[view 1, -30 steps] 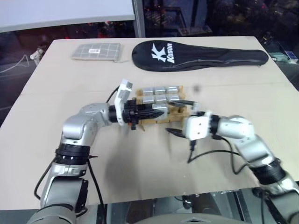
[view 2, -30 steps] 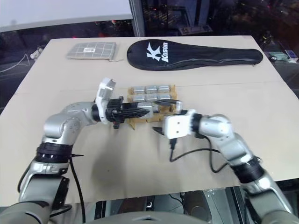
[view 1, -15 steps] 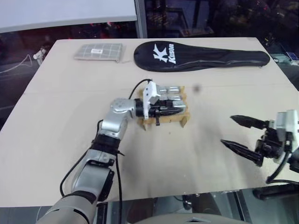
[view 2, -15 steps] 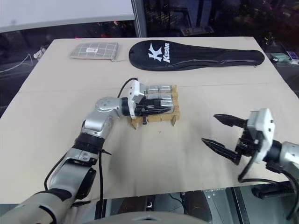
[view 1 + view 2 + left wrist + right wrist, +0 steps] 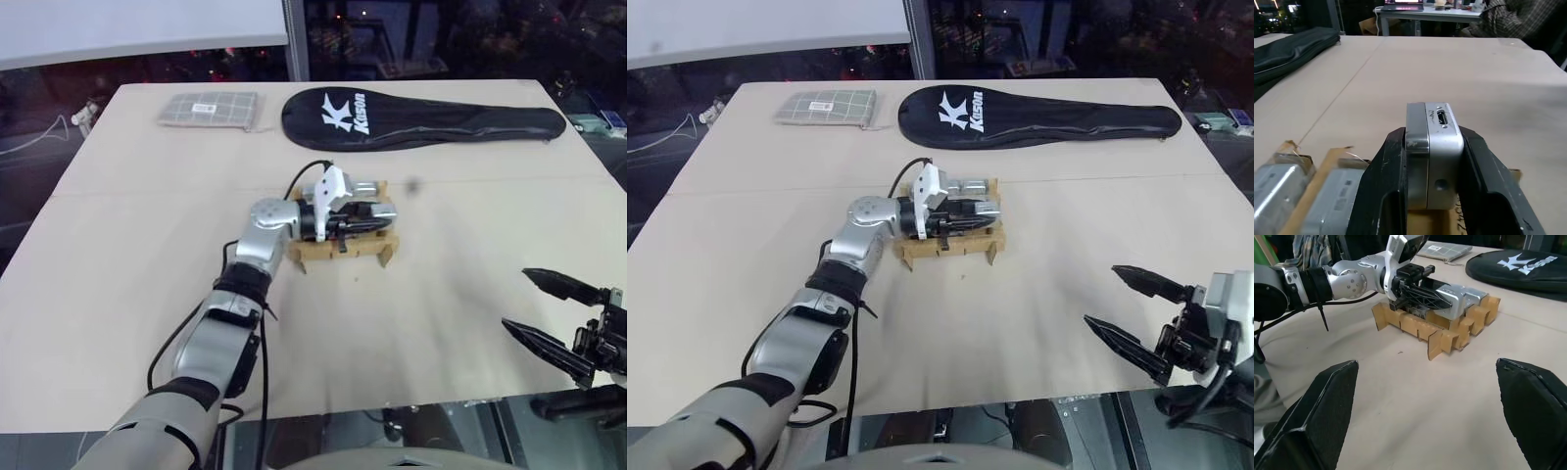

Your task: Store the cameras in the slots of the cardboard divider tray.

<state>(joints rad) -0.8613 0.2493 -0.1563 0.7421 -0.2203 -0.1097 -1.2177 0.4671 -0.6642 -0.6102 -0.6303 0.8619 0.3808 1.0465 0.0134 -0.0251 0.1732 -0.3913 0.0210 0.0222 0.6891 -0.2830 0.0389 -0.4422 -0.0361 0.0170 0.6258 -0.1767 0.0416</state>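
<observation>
The cardboard divider tray [image 5: 342, 249] stands mid-table, with silver-grey cameras [image 5: 357, 188] sitting in its back slots. My left gripper [image 5: 378, 213] reaches level across the tray's front row and is shut on one camera [image 5: 1432, 149], which is clamped upright between the black fingers [image 5: 1382, 196] just above a slot. More cameras [image 5: 1331, 196] lie in the slots beside it. My right gripper [image 5: 1138, 305] hangs open by the table's front right edge, well away from the tray [image 5: 1442, 339], with nothing between its fingers [image 5: 1322, 416].
A long black racket case [image 5: 421, 116] lies along the back of the table, and a flat grey checked pouch [image 5: 208, 108] at the back left. Bare tabletop [image 5: 441, 294] separates the tray from my right gripper. A person [image 5: 1518, 19] sits beyond the table.
My right gripper has pulled back from the tray to the front right edge and stayed open. My left gripper has slid right, further over the tray, still shut on the camera.
</observation>
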